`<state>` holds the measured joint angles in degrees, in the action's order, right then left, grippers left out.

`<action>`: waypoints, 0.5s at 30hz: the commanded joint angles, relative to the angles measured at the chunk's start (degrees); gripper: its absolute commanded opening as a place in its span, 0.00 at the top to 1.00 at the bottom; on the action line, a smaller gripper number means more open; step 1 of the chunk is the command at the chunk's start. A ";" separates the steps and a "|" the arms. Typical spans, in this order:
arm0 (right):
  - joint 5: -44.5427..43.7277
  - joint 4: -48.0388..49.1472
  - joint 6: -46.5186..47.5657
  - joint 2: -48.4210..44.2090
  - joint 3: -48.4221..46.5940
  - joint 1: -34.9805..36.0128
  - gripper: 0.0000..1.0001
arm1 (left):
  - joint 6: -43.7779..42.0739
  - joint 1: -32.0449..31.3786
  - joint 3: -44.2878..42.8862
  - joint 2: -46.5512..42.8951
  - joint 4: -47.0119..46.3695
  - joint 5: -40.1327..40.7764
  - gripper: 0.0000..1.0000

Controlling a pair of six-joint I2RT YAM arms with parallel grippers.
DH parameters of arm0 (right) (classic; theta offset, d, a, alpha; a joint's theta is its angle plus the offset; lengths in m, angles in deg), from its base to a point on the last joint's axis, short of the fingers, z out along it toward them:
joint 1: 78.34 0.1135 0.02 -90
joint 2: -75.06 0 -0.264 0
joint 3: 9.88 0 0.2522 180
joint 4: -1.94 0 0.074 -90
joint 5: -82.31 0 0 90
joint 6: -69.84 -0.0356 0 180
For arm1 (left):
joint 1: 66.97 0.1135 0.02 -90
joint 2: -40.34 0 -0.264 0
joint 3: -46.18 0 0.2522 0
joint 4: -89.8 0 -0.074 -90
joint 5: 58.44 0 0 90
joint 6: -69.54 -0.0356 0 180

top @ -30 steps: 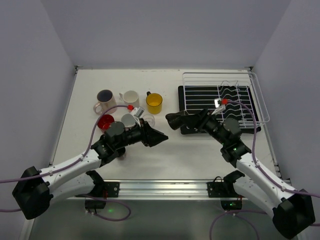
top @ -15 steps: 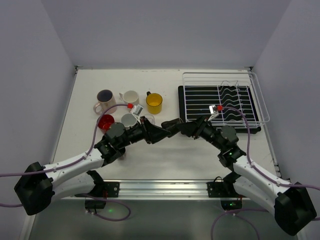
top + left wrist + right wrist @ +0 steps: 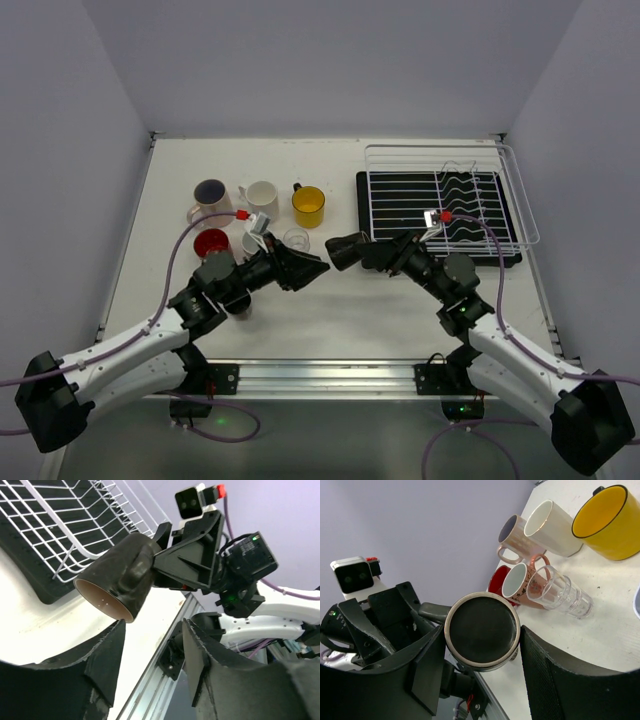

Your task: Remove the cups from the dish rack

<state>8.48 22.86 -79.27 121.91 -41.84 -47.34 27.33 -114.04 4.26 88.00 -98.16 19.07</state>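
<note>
Left hand (image 3: 316,268) backed off, round matte brown cup (image 3: 117,577)

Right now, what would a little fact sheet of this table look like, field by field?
Right claw: shut on a dark brown cup, held sideways above the table, beside the rack
Left claw: open, empty, facing that cup, apart from it
Dish rack: no cups visible in it
On the table: yellow cup, white cup, red cup, glass, cream cup with dark inside, pinkish-brown cup
Likely next: a handover between claws, only a guess
</note>
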 commanded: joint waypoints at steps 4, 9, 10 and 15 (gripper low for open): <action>0.89 8.48 -1.71 0.79 -1.93 1.86 0.87 | -2.97 -0.30 -2.85 5.95 -1.83 -2.18 0.44; 0.27 8.91 -1.27 0.61 -2.02 3.01 0.87 | -2.53 -0.30 -3.92 9.64 -5.88 -4.64 0.44; 0.27 9.27 -1.27 1.39 -2.02 3.62 0.87 | -2.35 -0.30 -4.00 10.08 -6.58 -4.82 0.44; -0.34 12.78 -1.88 5.09 -1.76 6.34 0.86 | -1.47 -0.30 -3.13 11.49 -12.47 -5.17 0.48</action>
<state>8.74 27.21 -80.25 125.54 -41.84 -42.57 26.37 -114.04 2.95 99.23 -102.62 15.02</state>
